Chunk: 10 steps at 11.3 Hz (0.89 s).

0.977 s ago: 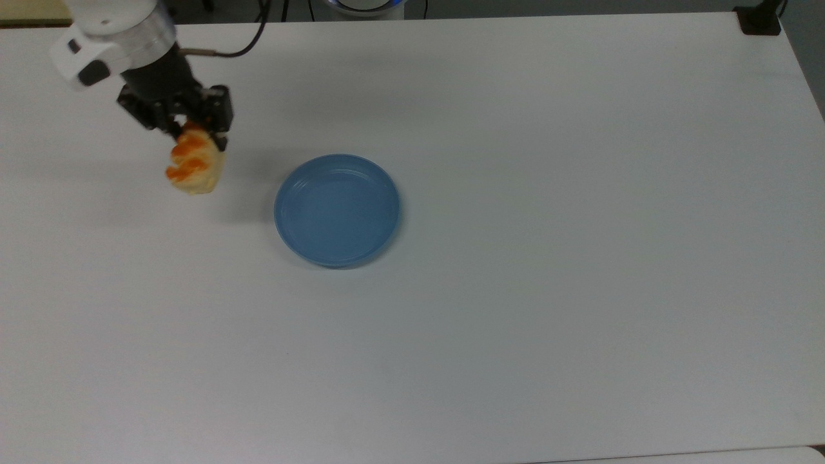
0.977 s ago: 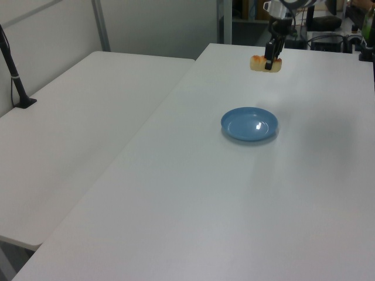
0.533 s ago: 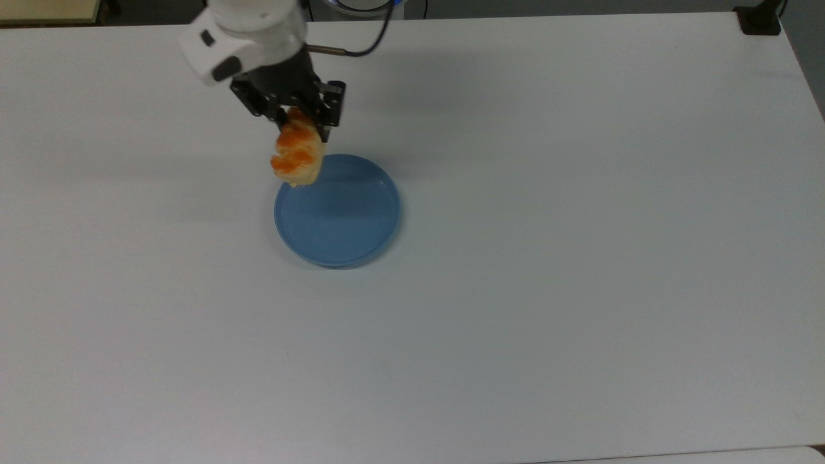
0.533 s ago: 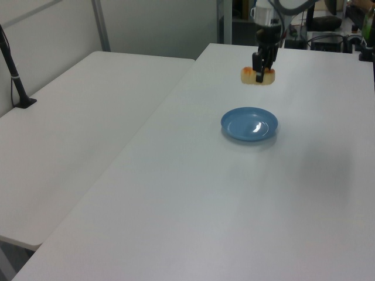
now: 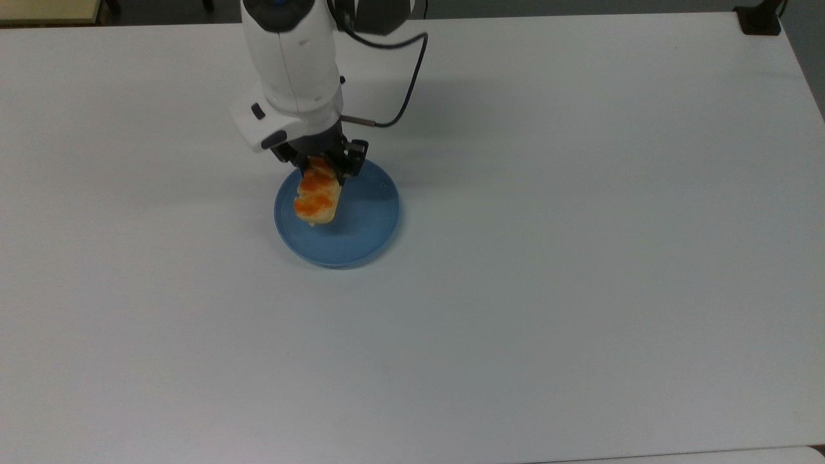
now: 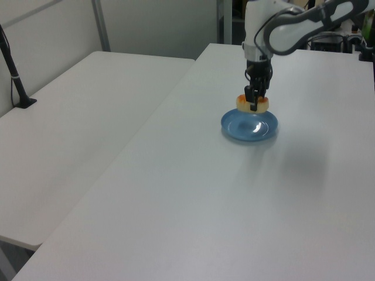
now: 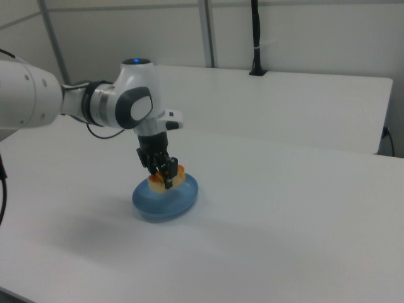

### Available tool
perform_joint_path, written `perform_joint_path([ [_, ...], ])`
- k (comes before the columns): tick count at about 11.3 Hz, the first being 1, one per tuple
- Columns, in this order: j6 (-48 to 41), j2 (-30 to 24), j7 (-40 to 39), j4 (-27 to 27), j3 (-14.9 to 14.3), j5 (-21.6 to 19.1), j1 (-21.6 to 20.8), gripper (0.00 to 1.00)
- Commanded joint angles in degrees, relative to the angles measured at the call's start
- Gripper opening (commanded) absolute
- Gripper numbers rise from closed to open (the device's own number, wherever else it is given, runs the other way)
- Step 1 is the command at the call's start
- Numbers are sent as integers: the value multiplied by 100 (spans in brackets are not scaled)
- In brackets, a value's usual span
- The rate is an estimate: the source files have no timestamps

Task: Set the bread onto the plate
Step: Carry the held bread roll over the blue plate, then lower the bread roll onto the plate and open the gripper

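The bread (image 5: 317, 198) is a pale-yellow bun with orange glazed stripes, and my gripper (image 5: 320, 169) is shut on its upper end. It hangs over the blue plate (image 5: 367, 225), above the plate's left half in the top view. In the left view the bread (image 6: 245, 103) sits just above the plate (image 6: 250, 129), with the gripper (image 6: 254, 104) pointing straight down. In the right view the bread (image 7: 178, 177) is low over the plate (image 7: 180, 199) below the gripper (image 7: 163, 175). Whether the bread touches the plate I cannot tell.
The plate stands on a wide white table (image 5: 548, 258). A cable (image 5: 406, 96) loops off the arm behind the plate. A black post base (image 5: 759, 19) sits at the far right corner in the top view. A second white table (image 6: 76, 117) adjoins on the left view's left.
The arm has carried the bread rightward in the top view and lowered it, from beside the plate to low over the plate's left half. The gripper stays shut on the bread.
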<state>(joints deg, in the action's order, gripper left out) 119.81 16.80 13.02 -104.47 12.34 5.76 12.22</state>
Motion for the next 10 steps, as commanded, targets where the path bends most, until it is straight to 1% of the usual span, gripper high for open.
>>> perform_joint_path([
  [1, 586, 393, 622, -56, -3, 574, -158, 56],
  [2, 596, 421, 623, -65, -3, 645, -158, 72],
  [3, 587, 447, 606, -56, -3, 671, -150, 100],
  [5, 587, 447, 606, -22, -3, 672, -123, 100],
  [7, 482, 290, 615, 40, -3, 610, -71, 100],
  [8, 90, 63, 614, 145, 5, 567, 17, 100],
  [10, -1042, -429, 606, 661, 6, 479, 44, 100],
])
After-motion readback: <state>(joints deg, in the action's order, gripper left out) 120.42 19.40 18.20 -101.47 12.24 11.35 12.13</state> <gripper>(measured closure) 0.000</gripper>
